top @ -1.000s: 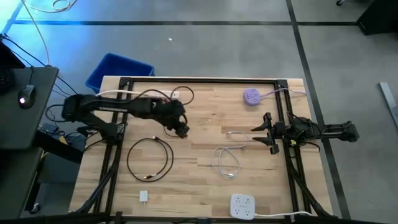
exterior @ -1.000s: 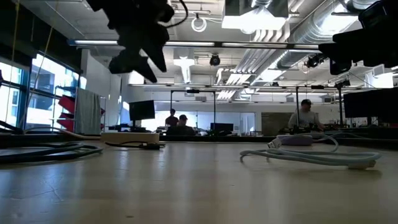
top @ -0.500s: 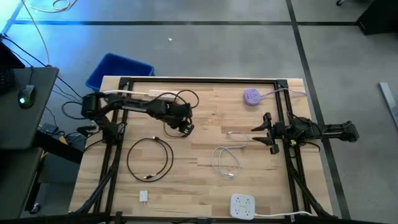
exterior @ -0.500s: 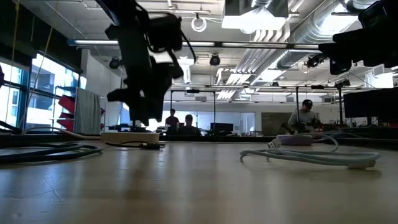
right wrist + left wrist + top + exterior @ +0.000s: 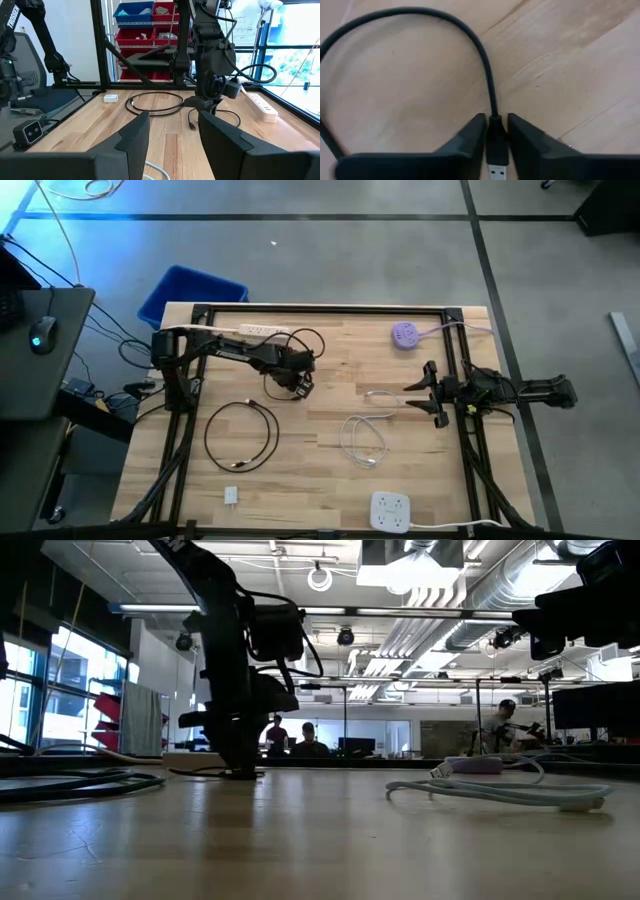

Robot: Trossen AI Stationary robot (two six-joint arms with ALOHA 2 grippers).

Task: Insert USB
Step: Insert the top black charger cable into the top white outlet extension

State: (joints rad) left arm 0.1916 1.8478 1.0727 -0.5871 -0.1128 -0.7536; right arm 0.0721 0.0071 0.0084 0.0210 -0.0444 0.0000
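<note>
Left gripper [image 5: 496,145] is down at the table [image 5: 330,380], its two fingers [image 5: 470,140] closed tight on the USB plug [image 5: 496,150] of the black cable [image 5: 470,40]. The plug body sits squarely between the pads, flanked on both sides. Judged purpose: a side pinch across the moulded housing leaves the metal connector free for insertion.

Orientation: the plug's long axis runs across the fingers. The metal end [image 5: 496,172] points along the table, just out from between the fingertips; the cable leaves the opposite end, then arcs away in a wide loop over the wood. Judgement: with the connector pointing along the table, the plug will probably need re-orienting before it can meet any socket.

Low view: the left arm [image 5: 235,660] stands nearly vertical with its gripper at the board, consistent with a pick at the surface.

Farther off: the white power strip [image 5: 262,330] lies beyond the gripper by the table's far edge; whether it carries USB ports cannot be told.

Right gripper [image 5: 425,392] waits well apart at the right side, fingers spread, holding nothing. A white cable [image 5: 365,435] lies coiled between the two grippers.
</note>
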